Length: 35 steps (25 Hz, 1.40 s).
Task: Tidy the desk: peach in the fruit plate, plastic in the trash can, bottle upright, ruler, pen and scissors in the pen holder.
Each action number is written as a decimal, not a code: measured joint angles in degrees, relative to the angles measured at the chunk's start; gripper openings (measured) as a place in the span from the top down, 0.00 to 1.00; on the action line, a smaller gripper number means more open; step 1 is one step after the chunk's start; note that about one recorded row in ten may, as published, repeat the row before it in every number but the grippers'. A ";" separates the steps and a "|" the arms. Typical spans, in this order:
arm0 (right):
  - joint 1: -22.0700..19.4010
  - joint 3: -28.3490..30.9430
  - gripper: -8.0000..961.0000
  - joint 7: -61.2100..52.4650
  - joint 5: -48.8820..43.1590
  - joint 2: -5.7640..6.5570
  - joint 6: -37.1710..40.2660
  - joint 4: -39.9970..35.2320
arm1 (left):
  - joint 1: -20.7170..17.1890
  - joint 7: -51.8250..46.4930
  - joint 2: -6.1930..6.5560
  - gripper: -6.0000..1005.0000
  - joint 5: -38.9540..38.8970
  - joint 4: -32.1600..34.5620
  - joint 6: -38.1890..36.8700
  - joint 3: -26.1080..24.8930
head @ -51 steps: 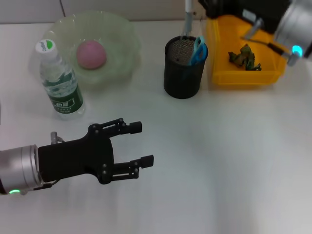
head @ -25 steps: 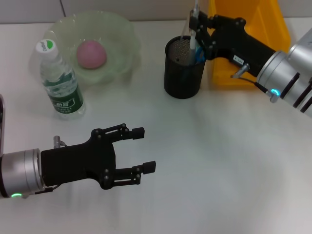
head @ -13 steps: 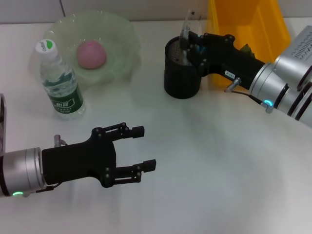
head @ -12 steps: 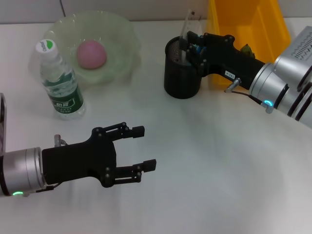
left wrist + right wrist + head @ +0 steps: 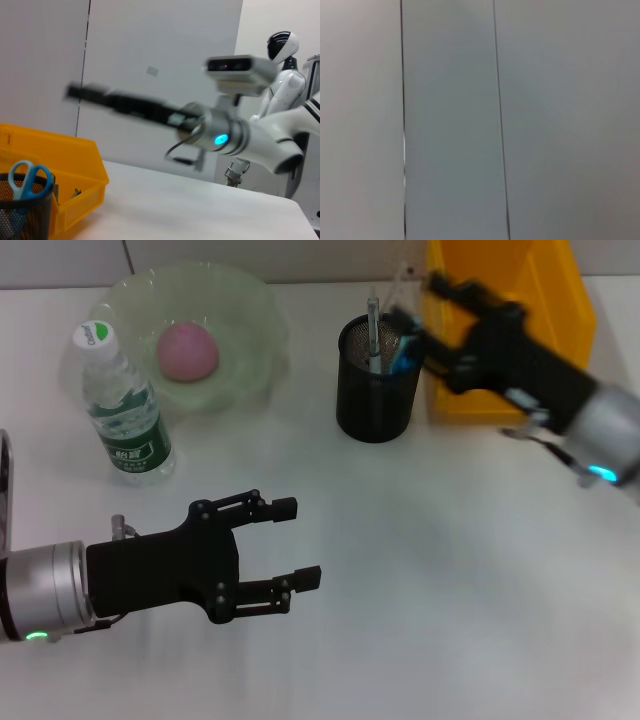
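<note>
The black mesh pen holder (image 5: 373,390) stands mid-table with a pen (image 5: 373,335) upright in it, blue scissors (image 5: 405,350) and a clear ruler (image 5: 397,288). My right gripper (image 5: 425,312) hovers just right of the holder, blurred by motion, open and holding nothing. The pink peach (image 5: 186,350) lies in the green fruit plate (image 5: 250,310). Beside the plate, the bottle (image 5: 120,405) is upright. The yellow trash can (image 5: 530,285) is behind my right arm, and the plastic is hidden. My left gripper (image 5: 298,542) is open and empty, low over the near table.
In the left wrist view the pen holder (image 5: 25,210) with the scissors (image 5: 25,177) stands before the yellow trash can (image 5: 70,165), and my right arm (image 5: 150,107) stretches blurred across above them. The right wrist view holds only grey wall panels.
My right gripper let go of the pen, which now stands in the pen holder, and drew back to the right. The left arm has not moved.
</note>
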<state>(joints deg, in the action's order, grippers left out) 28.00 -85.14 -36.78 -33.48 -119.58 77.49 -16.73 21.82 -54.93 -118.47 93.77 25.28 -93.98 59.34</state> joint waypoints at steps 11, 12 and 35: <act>-18.57 2.56 0.14 -6.59 -19.49 5.77 18.52 -5.86 | 0.92 -2.57 0.70 0.21 2.07 0.59 0.16 0.13; -19.47 2.75 0.14 -6.64 -24.50 6.24 21.20 -4.74 | 1.35 -3.78 0.90 0.21 3.68 0.59 0.09 0.12; -20.05 6.74 0.14 -7.55 -37.26 5.80 20.35 -5.26 | 1.81 -5.48 0.15 0.21 9.00 0.65 -0.73 -0.28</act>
<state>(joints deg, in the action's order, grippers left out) 7.95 -78.40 -44.32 -70.74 -113.78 97.84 -21.99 23.62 -60.40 -118.32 102.76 25.93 -94.71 59.06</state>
